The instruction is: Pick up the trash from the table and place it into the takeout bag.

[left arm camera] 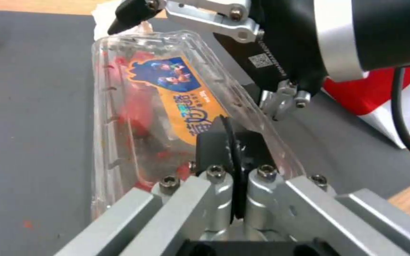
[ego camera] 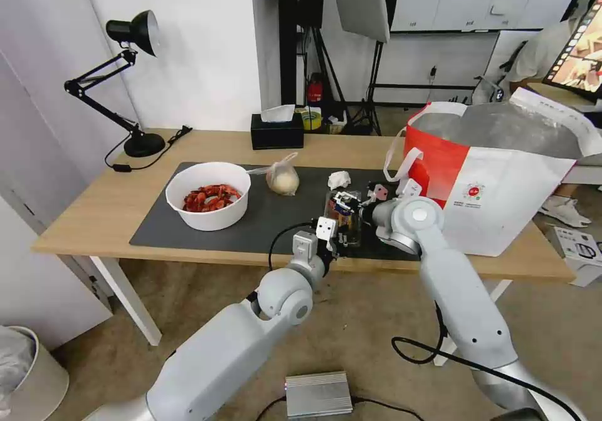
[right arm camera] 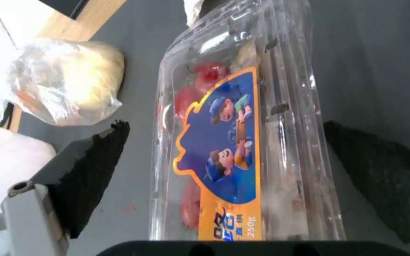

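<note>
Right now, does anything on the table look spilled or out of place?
Yes: small red specks dot the grey mat beside the clamshell tray, likely scraps from it. The left gripper is shut on the tray's near edge; the right gripper straddles it, open.

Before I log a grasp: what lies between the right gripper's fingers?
In the right wrist view, the clear clamshell tray lies between the right gripper's open fingers, neither touching it.

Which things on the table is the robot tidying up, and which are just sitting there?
For the job: clamshell tray with both pincers at it, left pincer shut, right pincer open around it; white bowl; knotted bag; crumpled tissue; takeout bag.

Just sitting there: black tissue box; desk lamp.
</note>
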{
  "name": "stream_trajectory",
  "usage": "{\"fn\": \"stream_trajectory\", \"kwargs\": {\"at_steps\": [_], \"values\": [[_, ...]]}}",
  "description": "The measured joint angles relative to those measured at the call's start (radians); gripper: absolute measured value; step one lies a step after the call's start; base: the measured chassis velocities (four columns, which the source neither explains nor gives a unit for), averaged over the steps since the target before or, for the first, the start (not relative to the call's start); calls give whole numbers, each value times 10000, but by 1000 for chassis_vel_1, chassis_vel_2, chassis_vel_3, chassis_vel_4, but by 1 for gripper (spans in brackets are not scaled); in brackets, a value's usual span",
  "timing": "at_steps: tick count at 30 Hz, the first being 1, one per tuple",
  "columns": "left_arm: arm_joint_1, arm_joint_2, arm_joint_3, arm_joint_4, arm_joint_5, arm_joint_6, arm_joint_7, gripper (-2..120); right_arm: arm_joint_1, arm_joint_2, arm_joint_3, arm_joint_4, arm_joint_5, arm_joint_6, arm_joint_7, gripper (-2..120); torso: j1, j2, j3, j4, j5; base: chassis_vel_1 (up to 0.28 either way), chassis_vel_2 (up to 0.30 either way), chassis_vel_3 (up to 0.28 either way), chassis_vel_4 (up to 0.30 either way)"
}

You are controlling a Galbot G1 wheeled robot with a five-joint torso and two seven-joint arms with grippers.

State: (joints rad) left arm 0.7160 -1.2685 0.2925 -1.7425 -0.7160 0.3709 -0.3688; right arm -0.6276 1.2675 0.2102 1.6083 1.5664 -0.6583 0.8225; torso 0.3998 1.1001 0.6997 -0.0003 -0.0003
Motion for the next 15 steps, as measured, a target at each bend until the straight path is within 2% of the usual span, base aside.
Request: {"fn": "stream_trajectory", "kwargs": {"at_steps": [5,7,8,11,12,15], "values": [[4,-24,0,10,-13,-9,-2,0,-3,0,27,-32,21,-5,-12,89,-1,0,0,-2,1,0,0,0,0],[8,-42,-1,13,-10,-16,-4,0,-23,-17,28,-16,23,-5,-18,79,0,-1,2,-1,3,0,0,0,0],[8,-42,-1,13,-10,-16,-4,0,-23,-17,28,-16,23,-5,-18,79,0,-1,2,-1,3,0,0,0,0],[-4,-44,-1,13,-6,-18,-12,0,-26,-35,5,-3,32,-13,-15,64,2,-3,3,3,5,0,0,0,0],[-4,-44,-1,13,-6,-18,-12,0,-26,-35,5,-3,32,-13,-15,64,2,-3,3,3,5,0,0,0,0],[-47,-46,5,13,-5,-22,-30,0,-20,-35,-11,9,47,-25,-11,50,3,-4,6,9,7,0,0,0,0]]}}
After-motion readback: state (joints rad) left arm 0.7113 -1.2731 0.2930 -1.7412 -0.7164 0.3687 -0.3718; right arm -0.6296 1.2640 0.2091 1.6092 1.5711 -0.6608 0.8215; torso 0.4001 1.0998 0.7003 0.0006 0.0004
